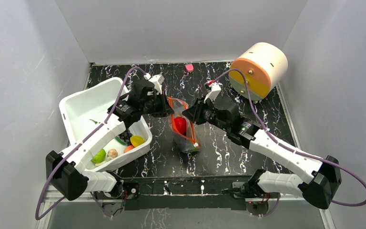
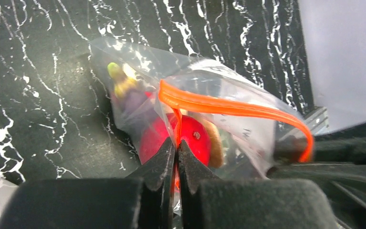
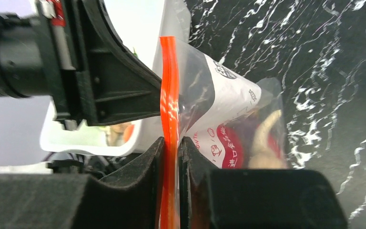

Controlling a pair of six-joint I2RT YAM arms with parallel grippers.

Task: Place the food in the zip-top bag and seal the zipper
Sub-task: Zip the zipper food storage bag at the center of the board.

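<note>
Fingers of the left tool point(image 2: 176, 143) are pinched tight on the orange zipper point(image 2: 228, 107), with no gap between them. The right tool point(image 3: 170, 139) clamps the same strip, its narrow slot filled by it. Between both tools the zip-top bag point(image 1: 186, 133) stands mid-worktop point(image 1: 219, 152), mouth raised, with a red apple point(image 1: 181, 125) inside. At 9 o'clock from the bag a white tub point(image 1: 83, 107) holds a green round fruit point(image 1: 99, 155) and other small pieces. At 1 o'clock lies an orange-and-cream drum point(image 1: 259, 69).
</note>
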